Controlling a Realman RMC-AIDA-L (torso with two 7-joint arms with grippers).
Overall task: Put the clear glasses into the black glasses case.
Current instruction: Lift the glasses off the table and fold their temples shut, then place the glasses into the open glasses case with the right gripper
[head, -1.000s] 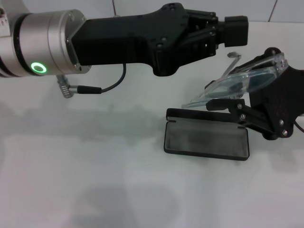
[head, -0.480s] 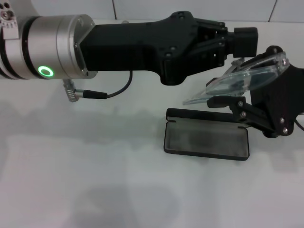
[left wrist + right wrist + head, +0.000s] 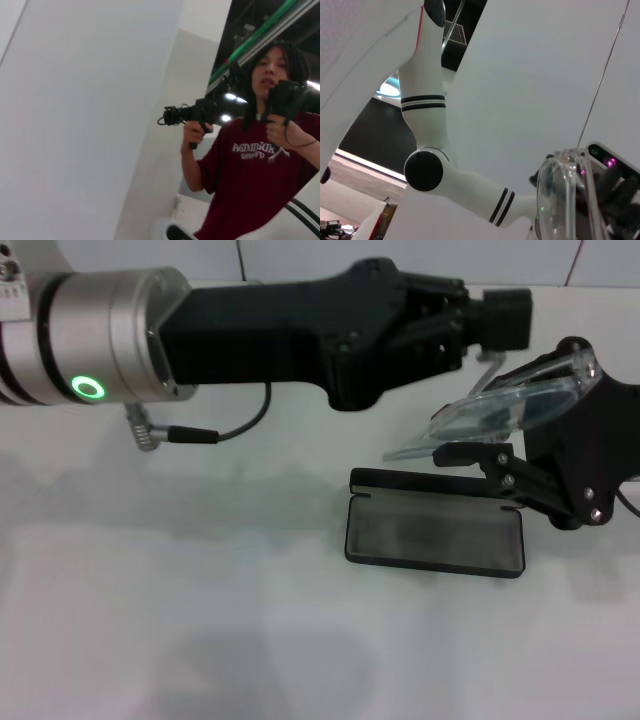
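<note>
Clear glasses (image 3: 510, 412) held aloft in the clamped right gripper (image 3: 505, 435), tilted just above the black glasses case (image 3: 436, 532) lying open on the white table (image 3: 200, 620), seemingly staged for lowering. Left gripper (image 3: 497, 325) near an arm tip; finger state unclear. No lettering readable on case.

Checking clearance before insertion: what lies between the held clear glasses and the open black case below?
The right gripper's lower finger in the head view: the clear glasses, in the right gripper, hang above the black glasses case.
</note>
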